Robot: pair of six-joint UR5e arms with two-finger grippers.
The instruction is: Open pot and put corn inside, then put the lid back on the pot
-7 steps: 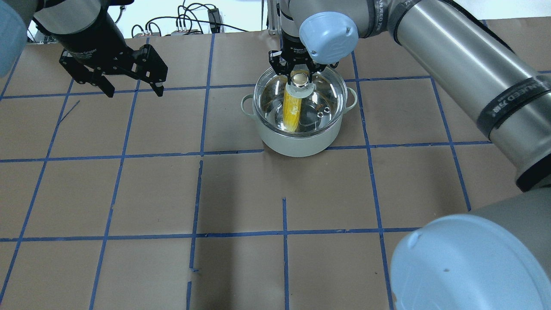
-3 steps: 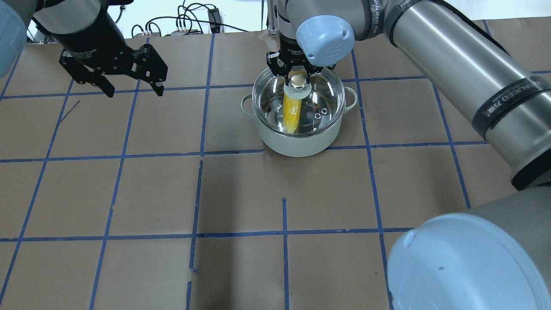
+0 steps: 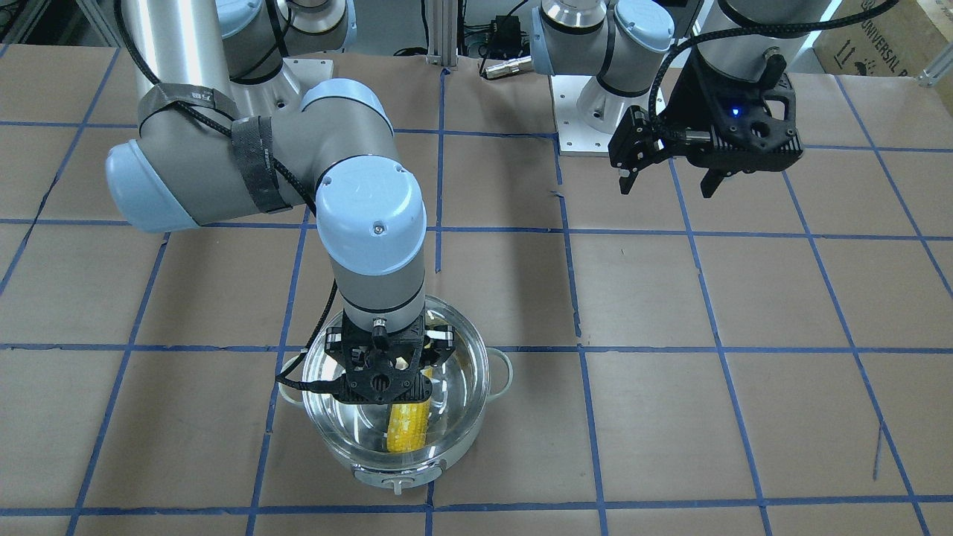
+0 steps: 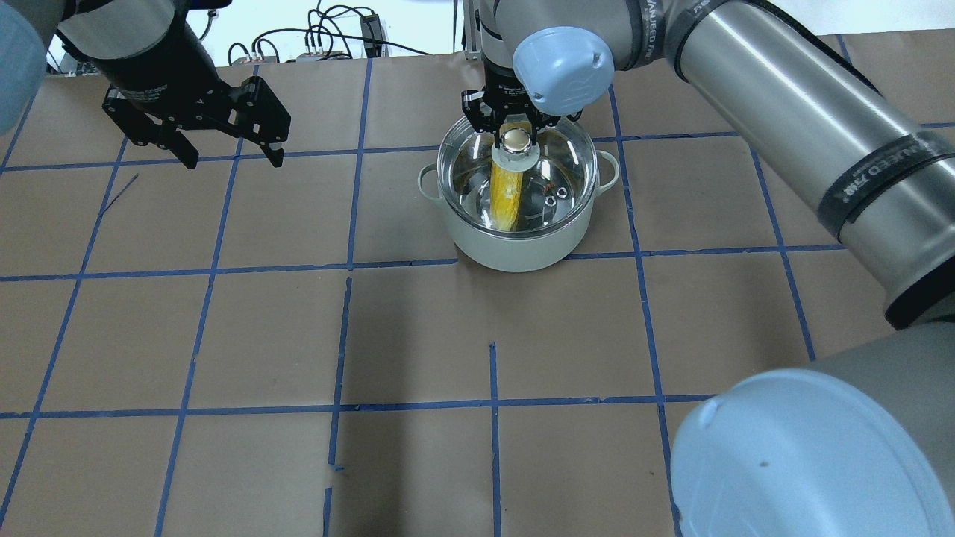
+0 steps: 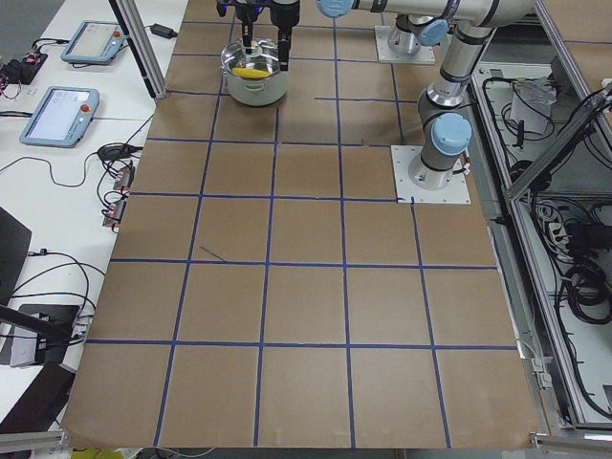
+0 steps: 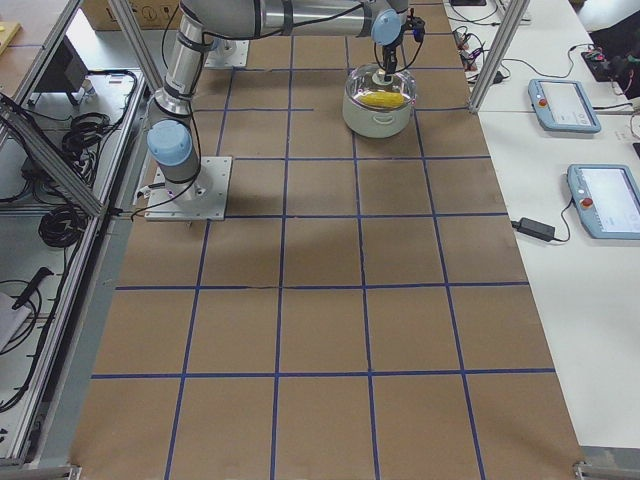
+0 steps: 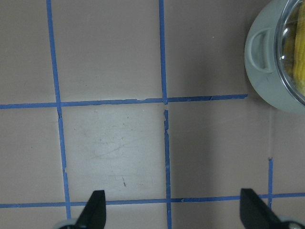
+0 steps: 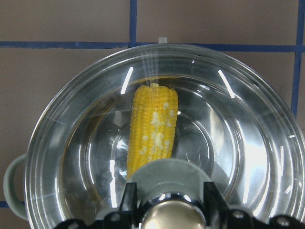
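Note:
The pot [image 4: 515, 250] stands on the paper-covered table at the far centre, near and left of centre in the front view [image 3: 394, 476]. The corn [image 4: 506, 195] lies inside it, seen through the glass in the right wrist view [image 8: 153, 126]. The clear lid [image 4: 568, 162] rests over the pot's rim. My right gripper [image 4: 515, 138] is shut on the lid's knob [image 8: 167, 183] from above. My left gripper [image 4: 233, 159] is open and empty, hovering far to the left of the pot; its wrist view shows the pot's side handle [image 7: 262, 52].
Blue tape lines grid the brown table. Cables [image 4: 328, 37] lie along the far edge. My right arm's long link [image 4: 806, 127] spans the table's right side. The arm bases' mounting plate [image 3: 588, 126] is on the robot's side.
The right gripper, with the lid, shifted slightly left and settled centred on the pot. The left gripper has not moved.

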